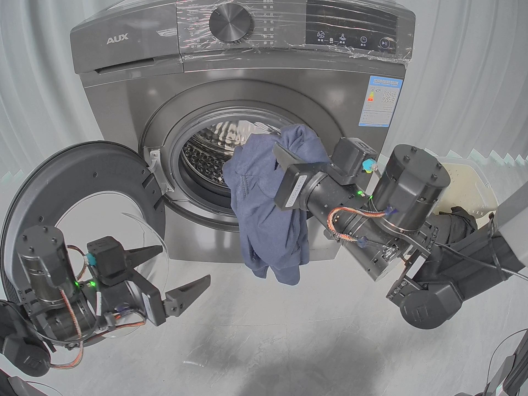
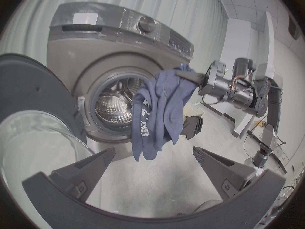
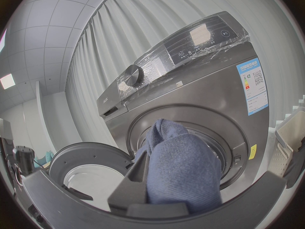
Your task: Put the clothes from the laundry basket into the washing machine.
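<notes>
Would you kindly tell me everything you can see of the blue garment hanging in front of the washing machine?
The soft dusty-blue knit garment is crumpled, its top bunched over the right tool, which is shut on it. It hangs in folds before the open mouth of the grey washing machine, lower ends dangling clear of the pale floor. A white print shows on one fold in the left wrist view. Whether it touches the machine is unclear.
</notes>
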Robot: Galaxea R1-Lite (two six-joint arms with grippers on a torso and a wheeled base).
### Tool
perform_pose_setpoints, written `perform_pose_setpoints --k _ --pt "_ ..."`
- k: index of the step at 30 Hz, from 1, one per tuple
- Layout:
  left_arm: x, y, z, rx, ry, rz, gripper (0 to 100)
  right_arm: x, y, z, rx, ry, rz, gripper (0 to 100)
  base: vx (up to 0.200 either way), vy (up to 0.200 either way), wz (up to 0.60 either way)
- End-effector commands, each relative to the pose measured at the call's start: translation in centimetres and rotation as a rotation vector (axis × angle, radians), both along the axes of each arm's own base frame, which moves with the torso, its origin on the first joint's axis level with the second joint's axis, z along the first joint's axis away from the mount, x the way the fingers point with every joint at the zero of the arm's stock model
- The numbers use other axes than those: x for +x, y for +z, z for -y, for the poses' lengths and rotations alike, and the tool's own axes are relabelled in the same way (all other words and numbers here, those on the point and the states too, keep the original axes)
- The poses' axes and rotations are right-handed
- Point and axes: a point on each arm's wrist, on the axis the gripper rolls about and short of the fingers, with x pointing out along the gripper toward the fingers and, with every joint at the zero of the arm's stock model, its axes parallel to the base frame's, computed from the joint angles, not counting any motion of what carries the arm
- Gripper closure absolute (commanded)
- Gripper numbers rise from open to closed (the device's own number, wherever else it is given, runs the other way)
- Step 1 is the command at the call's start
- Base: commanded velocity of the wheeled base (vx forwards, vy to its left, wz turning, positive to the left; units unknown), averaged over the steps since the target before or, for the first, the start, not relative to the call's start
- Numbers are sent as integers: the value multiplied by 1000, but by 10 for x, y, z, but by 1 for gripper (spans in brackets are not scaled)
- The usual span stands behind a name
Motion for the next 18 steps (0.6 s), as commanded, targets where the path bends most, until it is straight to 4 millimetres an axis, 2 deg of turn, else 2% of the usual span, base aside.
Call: perform_pose_setpoints --k 1,18 --pt "21 -24 17 40 -16 -79 0 -1 4 -3 12 5 10 100 0 0 0" --pt "52 -60 47 -14 -33 -161 0 -2 6 -3 21 0 13 100 0 0 0"
